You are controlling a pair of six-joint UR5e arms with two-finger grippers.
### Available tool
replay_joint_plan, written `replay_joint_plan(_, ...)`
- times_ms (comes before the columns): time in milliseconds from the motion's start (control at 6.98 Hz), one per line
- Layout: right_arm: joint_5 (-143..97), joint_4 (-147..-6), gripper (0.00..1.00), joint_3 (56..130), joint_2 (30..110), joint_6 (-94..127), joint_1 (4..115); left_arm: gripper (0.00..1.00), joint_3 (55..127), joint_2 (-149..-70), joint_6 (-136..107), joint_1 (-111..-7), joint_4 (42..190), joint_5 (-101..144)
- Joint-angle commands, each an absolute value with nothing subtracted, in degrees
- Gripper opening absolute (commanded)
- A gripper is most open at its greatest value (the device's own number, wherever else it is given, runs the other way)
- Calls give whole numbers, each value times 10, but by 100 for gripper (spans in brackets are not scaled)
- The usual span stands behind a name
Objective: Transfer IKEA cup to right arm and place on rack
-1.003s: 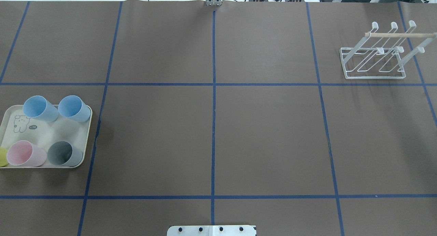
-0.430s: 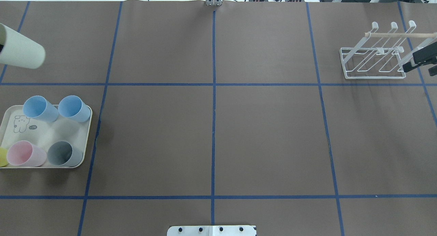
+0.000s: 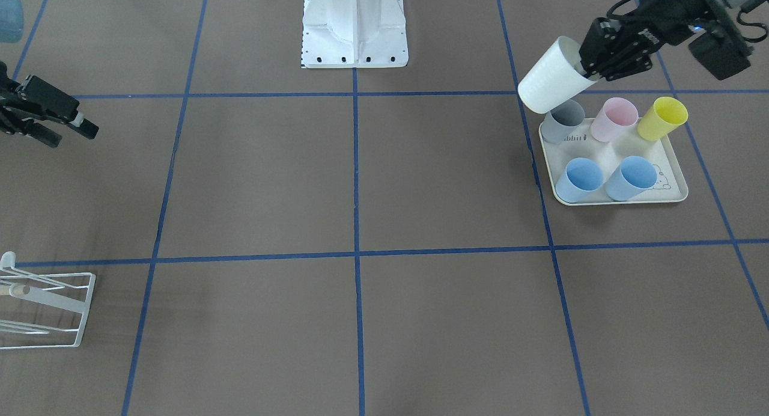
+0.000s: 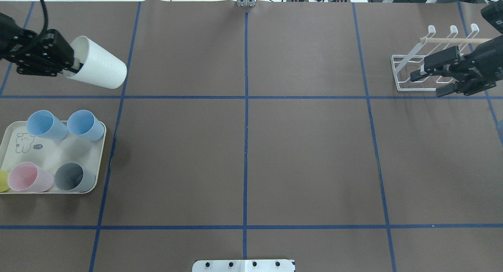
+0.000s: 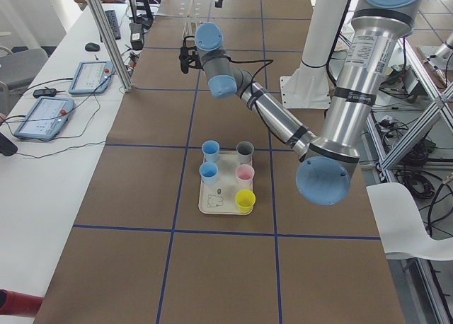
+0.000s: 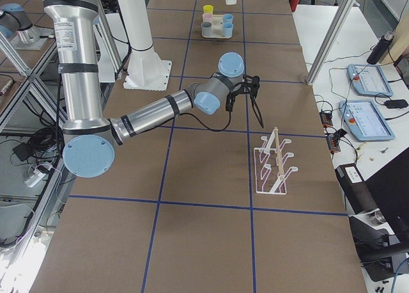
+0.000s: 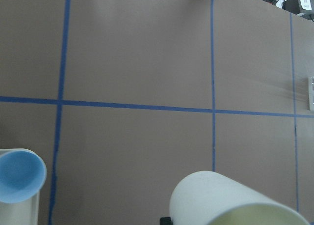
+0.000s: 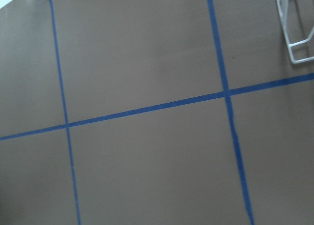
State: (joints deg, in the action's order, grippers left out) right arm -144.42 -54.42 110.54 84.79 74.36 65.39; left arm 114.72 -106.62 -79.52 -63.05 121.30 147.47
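White IKEA cup (image 4: 98, 67) hangs tilted above the surface (image 4: 251, 146) at ten o'clock, its rim clamped by the left tool (image 4: 74, 66). At two o'clock, the right tool (image 4: 426, 85), spread apart, hovers near the rack (image 4: 448, 40).

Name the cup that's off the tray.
The white cup: it hangs tilted in the left end effector. The two blue cups, the pink cup, the grey cup and the yellow cup stand on the cream tray.

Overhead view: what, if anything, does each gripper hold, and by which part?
The left gripper holds the white cup by the rim of its open end. The right gripper is open and holds nothing.
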Motion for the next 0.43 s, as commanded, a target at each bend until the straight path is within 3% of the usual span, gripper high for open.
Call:
replay_joint_plan(0,-1436,-434,99,1105,799,920,610,0,1118,-1119,-965,-563,1325,1424)
replay_joint_plan(286,-1408,-426,99,1101,736,1103,589,0,1057,-1149,-1176,-501,1538,1305)
